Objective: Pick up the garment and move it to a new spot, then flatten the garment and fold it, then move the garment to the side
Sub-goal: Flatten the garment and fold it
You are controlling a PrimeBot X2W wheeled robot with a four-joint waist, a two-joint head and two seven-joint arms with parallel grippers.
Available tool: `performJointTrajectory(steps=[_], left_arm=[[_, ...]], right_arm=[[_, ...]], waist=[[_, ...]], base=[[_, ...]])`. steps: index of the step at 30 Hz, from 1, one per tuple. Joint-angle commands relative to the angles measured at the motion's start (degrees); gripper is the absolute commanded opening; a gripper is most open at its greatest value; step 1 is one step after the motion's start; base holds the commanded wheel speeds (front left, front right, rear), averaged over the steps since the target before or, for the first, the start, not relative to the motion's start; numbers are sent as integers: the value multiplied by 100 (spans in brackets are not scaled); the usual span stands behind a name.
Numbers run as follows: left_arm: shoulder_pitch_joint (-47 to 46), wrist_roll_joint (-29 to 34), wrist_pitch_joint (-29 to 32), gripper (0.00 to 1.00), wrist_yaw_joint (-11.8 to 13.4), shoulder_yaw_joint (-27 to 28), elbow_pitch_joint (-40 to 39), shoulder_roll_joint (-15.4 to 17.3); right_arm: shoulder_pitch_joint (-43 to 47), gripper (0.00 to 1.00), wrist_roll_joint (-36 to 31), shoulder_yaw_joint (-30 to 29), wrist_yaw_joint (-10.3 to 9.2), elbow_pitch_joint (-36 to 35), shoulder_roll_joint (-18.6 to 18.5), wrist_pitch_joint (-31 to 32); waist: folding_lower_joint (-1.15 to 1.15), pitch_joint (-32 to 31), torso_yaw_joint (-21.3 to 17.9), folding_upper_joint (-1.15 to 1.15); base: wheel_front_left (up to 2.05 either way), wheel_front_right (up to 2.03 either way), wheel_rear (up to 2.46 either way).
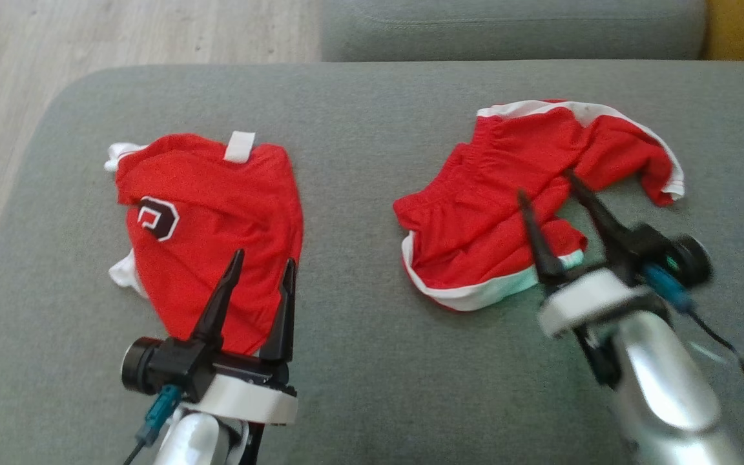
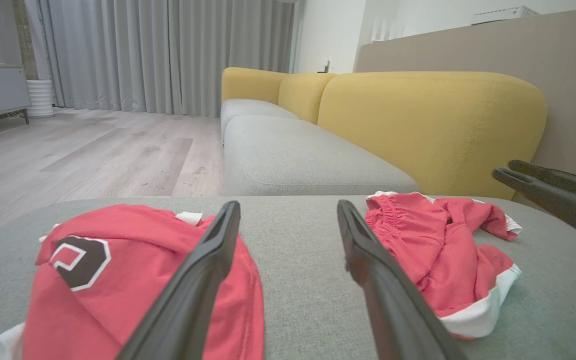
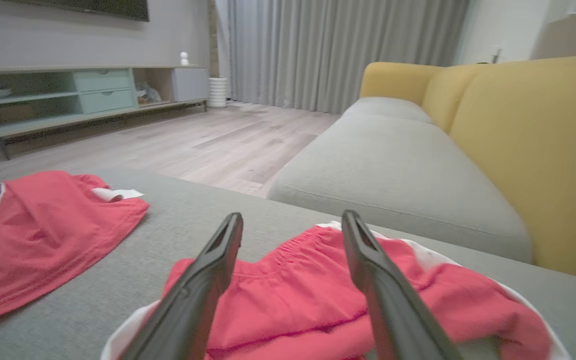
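Red sports cloth, two pieces, on a broad grey cushion (image 1: 359, 161). Item one, the task's thing by my reading: shorts (image 1: 488, 213) with white trim, lying crumpled and part-doubled on the right half of the cushion, the gathered waistband toward the far side and one leg thrown out to the right. Item two: jersey (image 1: 217, 226) with a dark badge (image 1: 157, 219) and a white tab (image 1: 239, 146), lying compact and fairly flat on the left half, well apart from the shorts; it looks finished with. Right pincer (image 1: 545, 183): fingers apart, nothing between them, poised over the middle of the shorts with tips pointing into the folds. Whether they touch the cloth cannot be told, as the arm is blurred in the head view. Left pincer (image 1: 264, 257): fingers apart, empty, over the near edge of the jersey. Surroundings: pale wood floor (image 1: 88, 32) to the left, yellow backrest (image 2: 418, 115) beyond. Step in hand, as judged: the first, picking up the shorts, with no grip yet taken. Next move calls for the right pincer to go down onto a raised fold or the waistband, close on a layer or two rather than the whole bundle, then lift until the cloth hangs free for carrying to bare cushion. The left pincer would be wanted after that for spreading and folding.
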Motion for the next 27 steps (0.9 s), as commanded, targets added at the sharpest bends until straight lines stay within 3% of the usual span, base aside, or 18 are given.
performJointTrajectory(steps=[1, 4, 11, 16, 27], left_arm=[[-96, 42, -29, 100, -12, 228, -175, -8], [-47, 54, -29, 100, -12, 245, -221, -15], [-76, 51, -29, 100, -8, 325, -245, -23], [-109, 107, -29, 100, -49, 333, -219, -24], [-292, 94, -29, 100, -108, 261, -147, -31]], right_arm=[[190, 100, 39, -86, -4, -267, 89, -57], [828, 100, 385, -922, -4, -676, 90, -72], [1555, 100, 722, -1145, -4, -811, 90, -77], [1355, 100, 806, -1141, -4, -641, 90, -78], [415, 100, 960, -966, -4, 653, 90, 8]], waist=[[0, -59, -102, 0], [0, -139, -293, 0], [0, -93, -425, 0], [0, 39, -367, 0], [0, 393, -14, 0]], base=[[0, 0, 0], [0, 0, 0], [0, 0, 0], [0, 0, 0], [0, 0, 0]])
